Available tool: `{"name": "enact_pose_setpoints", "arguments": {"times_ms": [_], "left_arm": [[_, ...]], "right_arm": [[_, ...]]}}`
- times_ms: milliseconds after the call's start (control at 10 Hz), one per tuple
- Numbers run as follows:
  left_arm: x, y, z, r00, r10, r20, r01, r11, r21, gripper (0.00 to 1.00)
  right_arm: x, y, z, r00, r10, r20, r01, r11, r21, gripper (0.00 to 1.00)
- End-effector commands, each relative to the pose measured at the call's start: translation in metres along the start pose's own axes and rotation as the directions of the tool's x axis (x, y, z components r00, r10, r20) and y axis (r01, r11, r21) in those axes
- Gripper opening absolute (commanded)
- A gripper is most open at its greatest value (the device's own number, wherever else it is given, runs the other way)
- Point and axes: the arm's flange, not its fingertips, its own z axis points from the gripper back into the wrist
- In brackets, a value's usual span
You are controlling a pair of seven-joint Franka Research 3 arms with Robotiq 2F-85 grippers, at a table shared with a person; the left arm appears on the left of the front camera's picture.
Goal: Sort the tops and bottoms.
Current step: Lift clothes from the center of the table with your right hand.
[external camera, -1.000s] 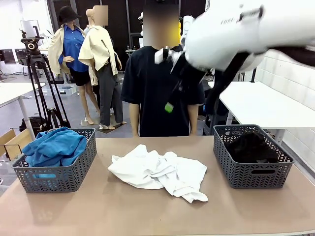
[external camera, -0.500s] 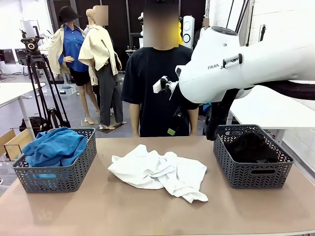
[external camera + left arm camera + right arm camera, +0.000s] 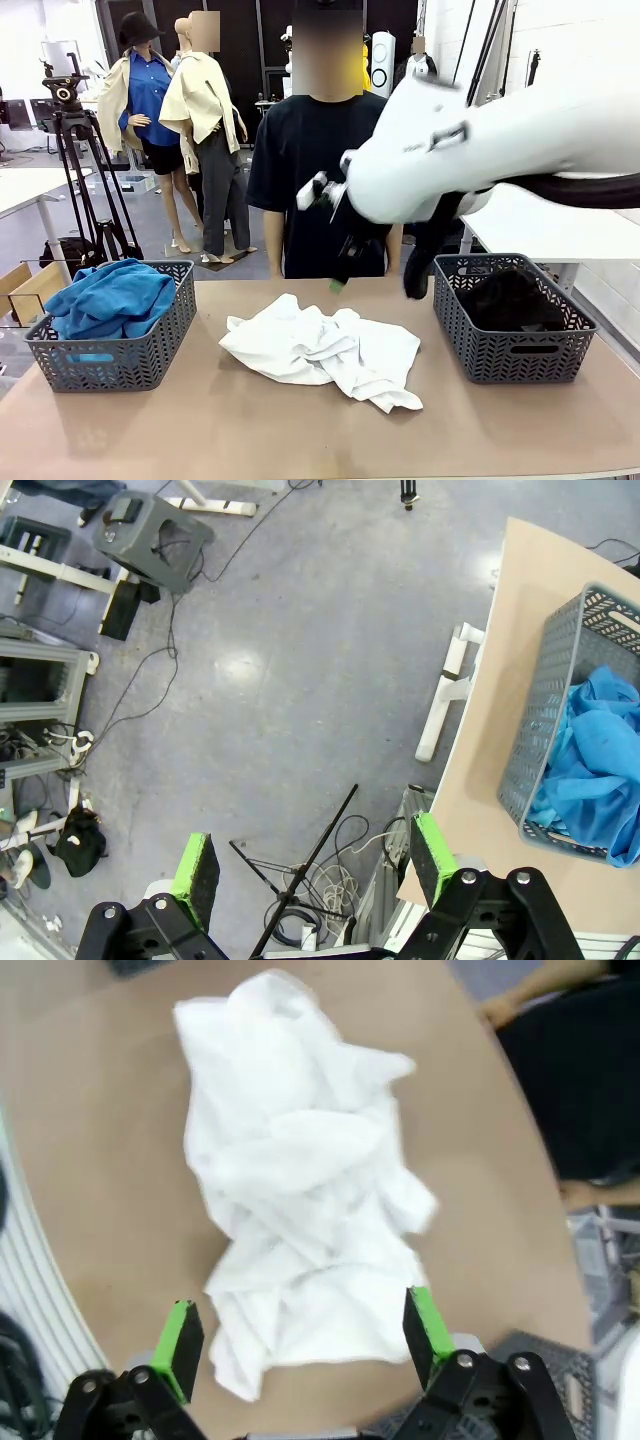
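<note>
A crumpled heap of white tops (image 3: 320,350) lies mid-table. Blue tops (image 3: 112,298) fill the grey basket on the left (image 3: 110,362), and the black bottoms (image 3: 510,300) lie in the grey basket on the right (image 3: 515,355). My right gripper (image 3: 376,283) hangs open above the far side of the white heap, nothing between its fingers. The right wrist view looks straight down on the white tops (image 3: 300,1210) between the right gripper's (image 3: 302,1338) spread green pads (image 3: 180,1345). My left gripper (image 3: 314,870) is open over the floor beside the table, with the blue tops (image 3: 600,760) at the right.
A person in a black T-shirt (image 3: 315,180) stands at the far edge of the table, behind my right arm. The brown tabletop (image 3: 200,420) has bare room in front of the heap. A tripod (image 3: 75,150) stands off the table at the far left.
My right arm has come down, bringing its open gripper from high above the table to a lower place, still well above the far side of the white heap.
</note>
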Motion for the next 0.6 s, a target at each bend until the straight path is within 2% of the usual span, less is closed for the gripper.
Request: {"name": "enact_pose_setpoints", "arguments": {"times_ms": [0,100,500], "left_arm": [[-0.001,0.002,0.001,1.000,-0.003,0.000,0.003,1.000,0.013,1.00],[-0.001,0.002,0.001,1.000,-0.003,0.000,0.003,1.000,0.013,1.00],[-0.001,0.002,0.001,1.000,-0.003,0.000,0.003,1.000,0.013,1.00]], "right_arm": [[0.024,-0.006,-0.055,0.998,0.068,-0.010,-0.067,0.992,0.109,1.00],[0.030,-0.003,-0.072,0.998,0.061,-0.006,-0.060,0.992,0.112,1.00],[0.040,0.007,-0.136,0.995,0.066,-0.077,-0.046,0.970,0.240,1.00]]}}
